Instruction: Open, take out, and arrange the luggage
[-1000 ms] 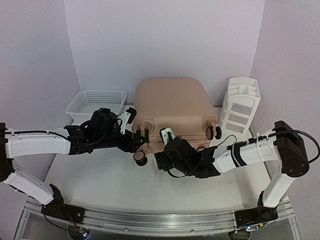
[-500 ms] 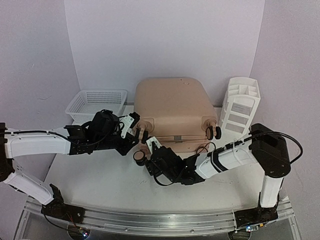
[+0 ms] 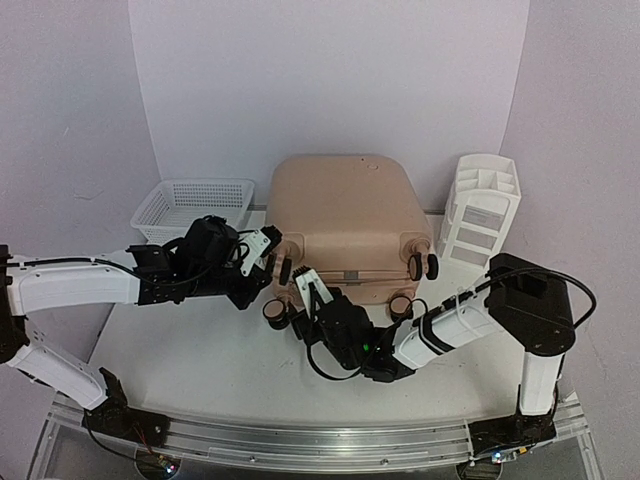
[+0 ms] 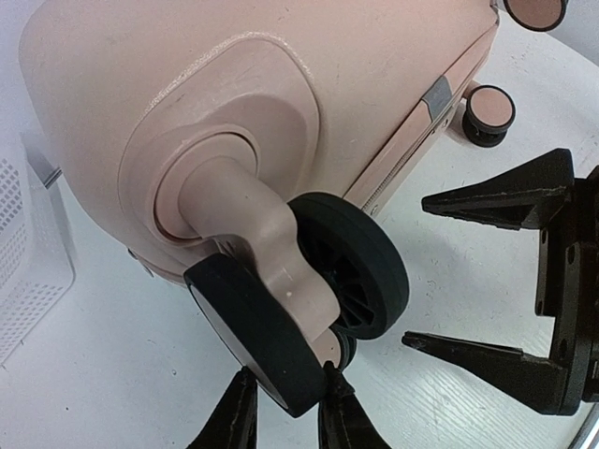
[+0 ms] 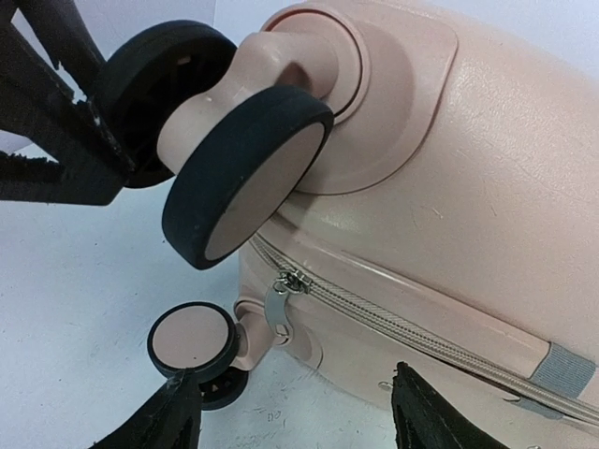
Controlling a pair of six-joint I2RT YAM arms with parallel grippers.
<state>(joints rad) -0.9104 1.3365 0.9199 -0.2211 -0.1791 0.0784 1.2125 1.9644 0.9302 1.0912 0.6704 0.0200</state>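
Table (image 3: 200, 370): white surface carrying all items; both arms reach in from its near edge
Luggage (image 3: 340, 215): peach-pink hard shell lying on a broad side at back centre of the table, between basket and organizer, wheel end facing the arms; zip seam shut all along the visible side
Drawer organizer (image 3: 480, 210): white, upright, just right of the luggage
Basket (image 3: 190, 205): white mesh, left of the luggage, at the back of the table
Left gripper (image 4: 285, 402): at the luggage's near-left corner; claw drawn narrow, fingertips pinching the rim of the upper caster wheel
Right gripper (image 5: 292, 383): low at the same corner, tips facing the left claw; claw wide, holding nothing, spanning the shell below the zip seam
Upper caster wheel (image 4: 248, 323): black tyre, beige hub, on a peach swivel arm
Lower caster (image 5: 192, 339): resting on the table, beside the right claw's left fingertip
Zip pull (image 5: 281, 299): metal, hanging at the corner seam
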